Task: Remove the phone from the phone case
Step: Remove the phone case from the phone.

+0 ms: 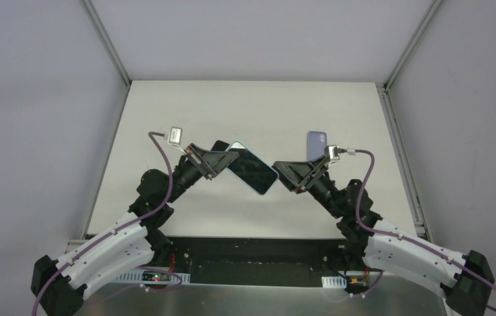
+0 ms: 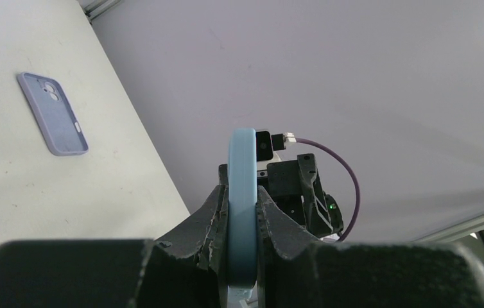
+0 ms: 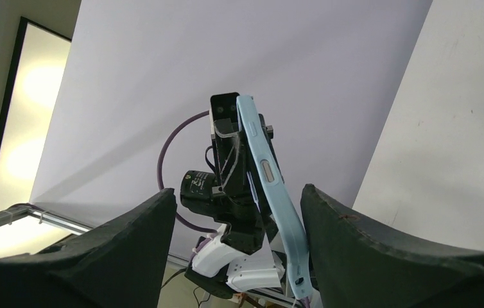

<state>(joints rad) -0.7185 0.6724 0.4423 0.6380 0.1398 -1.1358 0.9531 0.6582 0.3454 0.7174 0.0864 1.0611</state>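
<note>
So the left gripper [image 2: 242, 206] is clamped tight on the phone [image 1: 253, 169], holding it up over the table [image 1: 166, 118] between the two arms, with the blue case [image 3: 268, 173] on it. The right gripper [image 3: 239, 192] is wide open with the phone's free end sitting between its fingers, and it's gripping nothing as far as I can see. If I were driving, I'd catch only the case lip at that corner and peel it off while the left holds firm. Pinch phone and case together and nothing separates. An empty purple case [image 2: 53, 114] lies flat beyond the right arm.
</note>
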